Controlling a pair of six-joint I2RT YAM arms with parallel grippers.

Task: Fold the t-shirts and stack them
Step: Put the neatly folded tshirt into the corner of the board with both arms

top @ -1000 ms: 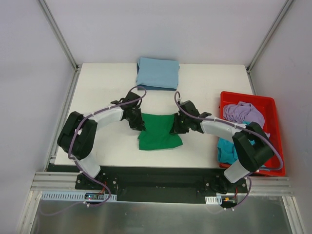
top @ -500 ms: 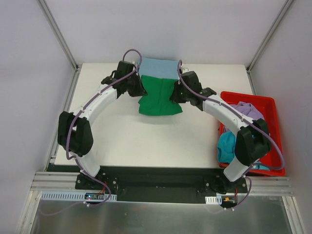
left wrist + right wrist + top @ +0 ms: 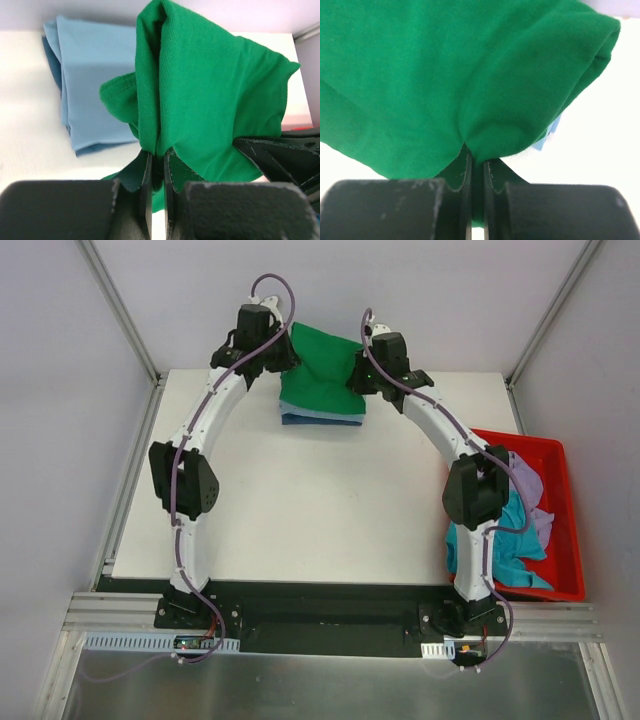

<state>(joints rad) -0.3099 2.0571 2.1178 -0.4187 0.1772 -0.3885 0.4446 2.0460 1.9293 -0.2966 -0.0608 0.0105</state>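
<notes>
The left gripper (image 3: 156, 167) and right gripper (image 3: 476, 162) each pinch an edge of the green shirt (image 3: 320, 365), jaws nearly closed; it hangs over the folded blue shirt (image 3: 90, 75) at the far edge of the bench (image 3: 300, 510).

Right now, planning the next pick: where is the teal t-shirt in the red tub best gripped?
Take the teal t-shirt by the fold draped over the left wall of the red tub, probably coming from the table side; that part hangs outside, apart from the lilac t-shirt.
</notes>
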